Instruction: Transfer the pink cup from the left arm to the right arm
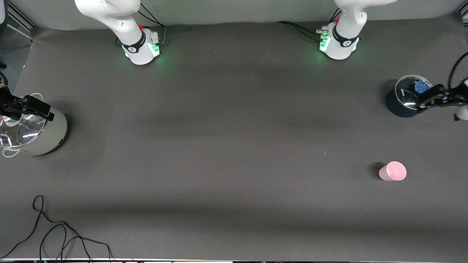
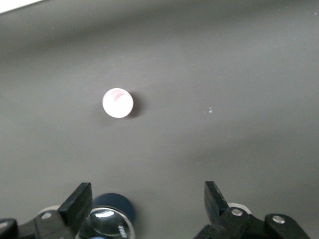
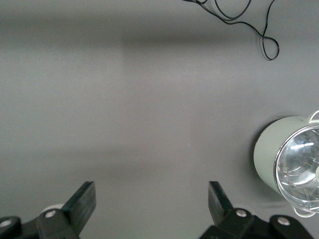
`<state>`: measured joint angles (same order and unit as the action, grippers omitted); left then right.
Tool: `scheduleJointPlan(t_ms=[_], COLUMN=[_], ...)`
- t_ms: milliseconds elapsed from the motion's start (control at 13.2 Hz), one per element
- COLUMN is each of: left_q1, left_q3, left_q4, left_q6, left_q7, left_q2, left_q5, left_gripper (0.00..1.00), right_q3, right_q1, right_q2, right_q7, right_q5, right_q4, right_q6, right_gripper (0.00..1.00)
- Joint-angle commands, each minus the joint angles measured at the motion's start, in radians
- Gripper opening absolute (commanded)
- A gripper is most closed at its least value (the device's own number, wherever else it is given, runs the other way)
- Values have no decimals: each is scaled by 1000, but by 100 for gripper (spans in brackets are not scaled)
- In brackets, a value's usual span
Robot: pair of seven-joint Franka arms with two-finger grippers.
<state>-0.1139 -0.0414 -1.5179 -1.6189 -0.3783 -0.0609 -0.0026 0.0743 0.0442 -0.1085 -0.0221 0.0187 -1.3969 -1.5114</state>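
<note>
The pink cup stands upright and alone on the dark table, toward the left arm's end and nearer the front camera than the dark blue pot. My left gripper hangs over that pot's edge, well apart from the cup, open with nothing between its fingers. At the right arm's end my right gripper hangs over the pale grey-green pot, also open and holding nothing.
The dark blue pot carries a glass lid with a blue knob. The grey-green pot has a shiny glass lid too. A loose black cable lies near the front edge at the right arm's end.
</note>
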Motion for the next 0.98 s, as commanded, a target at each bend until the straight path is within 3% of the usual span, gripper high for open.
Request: scheduleJointPlan(t_ms=[0,226,528,906], left_q1=[-96,-212,-418,-543], left_q3=[-6,-8,-8,-9], left_q4=[19,19,48,113], left_q6=[-35,-73,-84,-98], left_q7=[-216,-477,-974,-1356], left_q2=[-29,-80,-190,-452], left_q5=[-11,-80,-279,-469], left_gripper=[100,100,100,100], right_q3=[5,4,1,7], right_q1=[2,5,3,-4], right_q2=[-13,-13,-36,-26], right_q7=[5,4,7,22], right_q5=[-14,-13,-20,-22], right_q4=[27,27,16,12], right_q6=[11,11,5,11], right_gripper=[100,100,100,100])
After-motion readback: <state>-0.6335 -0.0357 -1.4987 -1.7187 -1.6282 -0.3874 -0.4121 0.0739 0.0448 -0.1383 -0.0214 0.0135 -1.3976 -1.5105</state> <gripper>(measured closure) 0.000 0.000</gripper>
